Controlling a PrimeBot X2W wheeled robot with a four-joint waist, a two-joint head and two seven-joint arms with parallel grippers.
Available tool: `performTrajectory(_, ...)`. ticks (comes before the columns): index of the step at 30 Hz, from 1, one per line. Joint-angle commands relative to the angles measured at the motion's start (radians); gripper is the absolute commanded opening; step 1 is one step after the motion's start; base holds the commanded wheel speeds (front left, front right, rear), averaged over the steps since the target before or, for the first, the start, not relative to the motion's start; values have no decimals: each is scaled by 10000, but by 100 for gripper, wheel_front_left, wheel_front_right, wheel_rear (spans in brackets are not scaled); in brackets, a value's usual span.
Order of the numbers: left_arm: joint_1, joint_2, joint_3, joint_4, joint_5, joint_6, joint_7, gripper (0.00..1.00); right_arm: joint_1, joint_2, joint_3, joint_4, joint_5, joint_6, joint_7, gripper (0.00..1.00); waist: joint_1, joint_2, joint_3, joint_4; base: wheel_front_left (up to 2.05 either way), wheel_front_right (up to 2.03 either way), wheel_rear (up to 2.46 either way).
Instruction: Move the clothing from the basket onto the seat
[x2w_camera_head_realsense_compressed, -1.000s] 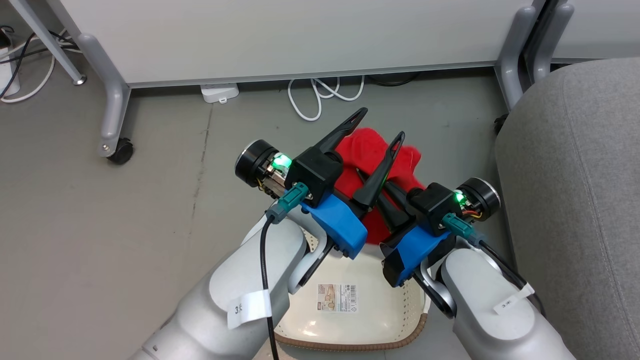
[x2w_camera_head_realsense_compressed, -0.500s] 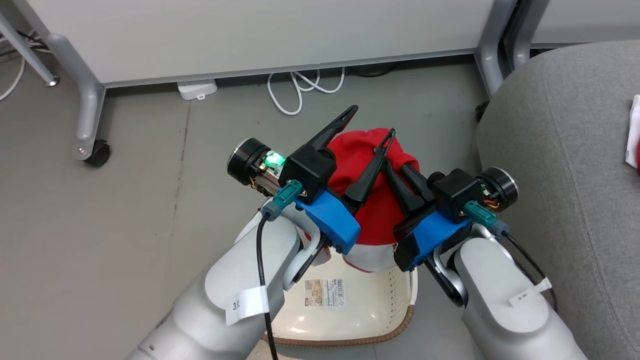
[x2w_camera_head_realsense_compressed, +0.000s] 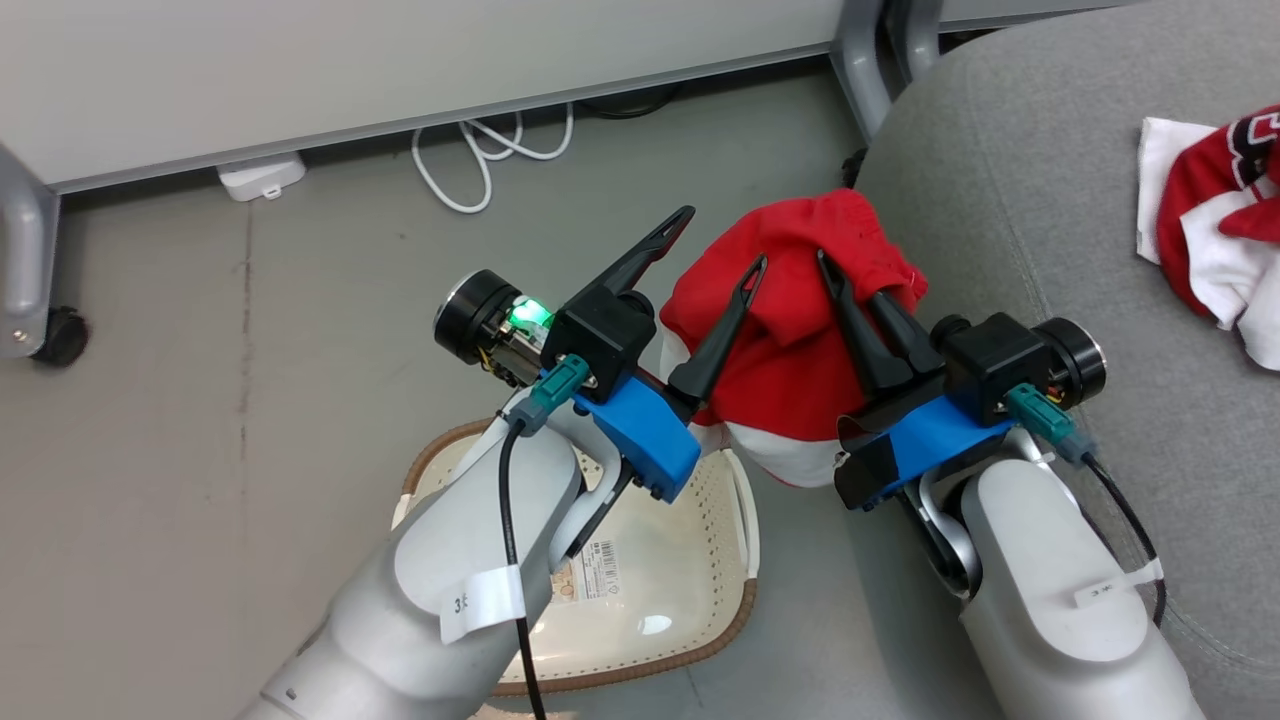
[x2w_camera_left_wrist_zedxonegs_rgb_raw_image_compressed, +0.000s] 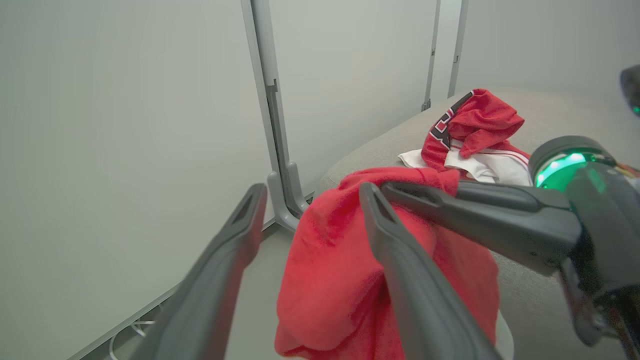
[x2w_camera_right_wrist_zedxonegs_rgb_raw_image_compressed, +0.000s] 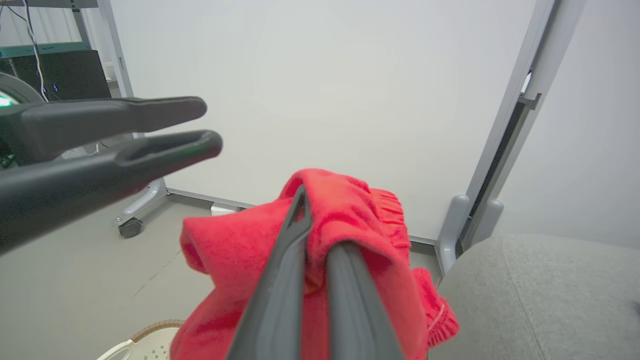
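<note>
The clothing (x2w_camera_head_realsense_compressed: 790, 345), red shorts, has lifted out of the basket (x2w_camera_head_realsense_compressed: 725, 632), pinched tight in the right pincer (x2w_camera_head_realsense_compressed: 835, 275), reaching the seat (x2w_camera_head_realsense_compressed: 1000, 200). The left pincer (x2w_camera_head_realsense_compressed: 722, 237) gapes wide, empty. Nearly there.

The red shorts (x2w_camera_head_realsense_compressed: 790, 340) are soft, matt cloth with a fuzzy nap and a ribbed waistband; the red-and-white top (x2w_camera_head_realsense_compressed: 1215, 215) is cloth too, smoother-looking. The seat (x2w_camera_head_realsense_compressed: 1000, 180) wears coarse grey woven fabric — matt throughout. The basket (x2w_camera_head_realsense_compressed: 700, 530) is cream plastic, perforated and glossy, its brown rim (x2w_camera_head_realsense_compressed: 735, 625) woven-look, with a paper label (x2w_camera_head_realsense_compressed: 590, 565) inside. The left gripper (x2w_camera_head_realsense_compressed: 722, 237) and right gripper (x2w_camera_head_realsense_compressed: 840, 275) have matt dark plastic fingers on blue plastic mounts (x2w_camera_head_realsense_compressed: 640, 435). The floor (x2w_camera_head_realsense_compressed: 200, 450) is smooth, dull grey.
</note>
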Motion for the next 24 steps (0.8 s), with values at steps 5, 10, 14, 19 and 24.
performTrajectory(5,91,121,-18,85,196,-82,-49,100,258,1,-432,-371,24,1,-41,0,0,0,167,-759,0,0,0)
performTrajectory(10,105,112,-180,199,258,-166,-48,100,505,1,-759,-740,104,1,-40,0,0,0,259,-1338,0,0,0)
performTrajectory(14,133,98,-353,267,332,-230,-48,100,746,3,-936,-1060,205,1,-40,0,0,0,334,-1796,0,0,0)
performTrajectory(19,253,153,-488,318,367,-282,-49,100,1138,3,-1168,-1466,224,1,-39,0,0,0,402,-2291,0,0,0)
performTrajectory(24,374,161,-624,374,395,-313,-48,100,1620,3,-1559,-1824,178,1,-41,0,0,0,425,-2593,0,0,0)
